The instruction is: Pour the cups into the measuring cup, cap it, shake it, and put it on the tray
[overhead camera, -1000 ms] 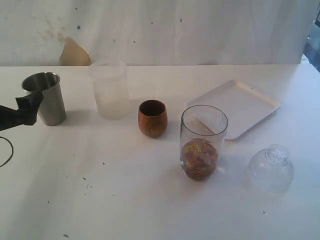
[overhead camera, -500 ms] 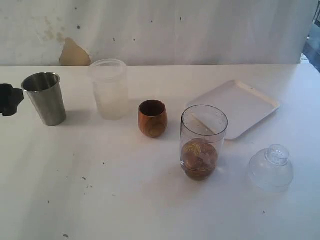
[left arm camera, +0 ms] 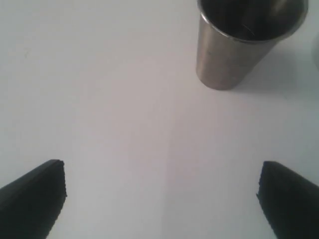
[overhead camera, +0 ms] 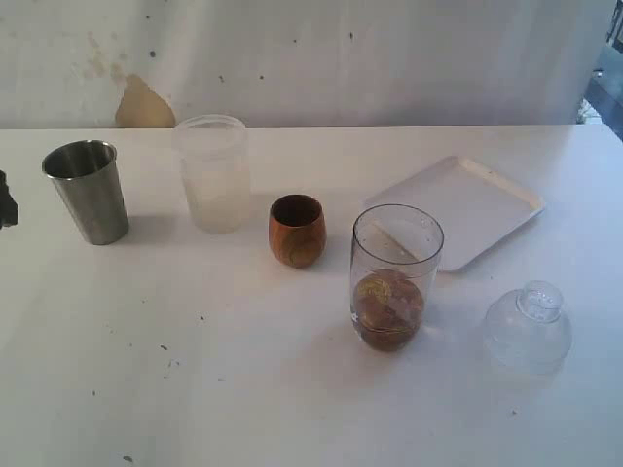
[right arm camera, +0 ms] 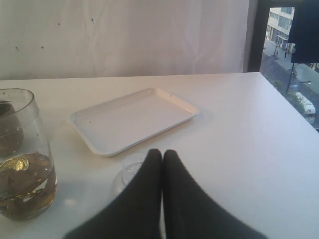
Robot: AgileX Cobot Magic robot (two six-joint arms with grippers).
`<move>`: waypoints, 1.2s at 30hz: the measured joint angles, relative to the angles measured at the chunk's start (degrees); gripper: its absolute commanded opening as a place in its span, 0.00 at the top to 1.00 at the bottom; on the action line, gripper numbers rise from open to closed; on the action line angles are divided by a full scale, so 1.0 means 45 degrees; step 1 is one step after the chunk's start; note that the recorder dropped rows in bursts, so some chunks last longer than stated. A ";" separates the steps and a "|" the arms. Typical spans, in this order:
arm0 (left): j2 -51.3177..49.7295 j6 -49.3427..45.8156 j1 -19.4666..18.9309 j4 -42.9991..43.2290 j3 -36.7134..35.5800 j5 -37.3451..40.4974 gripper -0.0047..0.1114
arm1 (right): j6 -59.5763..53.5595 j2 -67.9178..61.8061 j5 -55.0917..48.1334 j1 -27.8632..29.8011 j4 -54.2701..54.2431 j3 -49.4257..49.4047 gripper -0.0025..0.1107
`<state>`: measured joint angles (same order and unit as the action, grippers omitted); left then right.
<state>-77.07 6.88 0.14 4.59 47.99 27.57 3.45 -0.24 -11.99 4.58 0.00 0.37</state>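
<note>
Hovering wide-open left end effector point(left arm camera: 159, 198), empty, steel tumbler point(left arm camera: 239, 47) apart, right end effector point(right arm camera: 162, 155) closed, empty

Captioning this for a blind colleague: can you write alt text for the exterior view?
A clear measuring cup holding brownish contents stands on a white table, a white tray behind it and a clear dome lid at right. Leftward stand a wooden cup, a frosted cup and a steel tumbler.
</note>
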 measured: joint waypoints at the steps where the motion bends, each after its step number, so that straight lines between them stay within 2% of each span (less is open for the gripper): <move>1: 0.0008 -0.0551 0.0000 -0.0402 0.0064 0.0246 0.05 | 0.0000 0.0000 0.0000 0.0000 0.0000 0.0000 0.98; 5: 0.0008 -0.1869 0.0000 -0.1374 0.0202 0.1018 0.05 | 0.0000 0.0000 0.0000 0.0000 0.0000 0.0000 0.98; 11: 0.0435 -0.2304 0.0000 -0.1559 0.0202 0.1461 0.05 | 0.0000 0.0000 0.0000 0.0000 0.0000 0.0000 0.98; 31: 0.4990 -0.2622 0.0000 -0.1669 0.0202 0.1878 0.05 | 0.0000 0.0000 0.0000 0.0000 0.0000 0.0000 0.98; 36: 0.6374 -0.2773 0.0051 -0.1744 -0.0568 0.1687 0.05 | 0.0000 0.0000 0.0000 0.0000 0.0000 0.0000 0.98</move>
<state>-48.39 -5.60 0.37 -3.26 45.43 35.16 3.45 -0.24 -11.99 4.58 0.00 0.37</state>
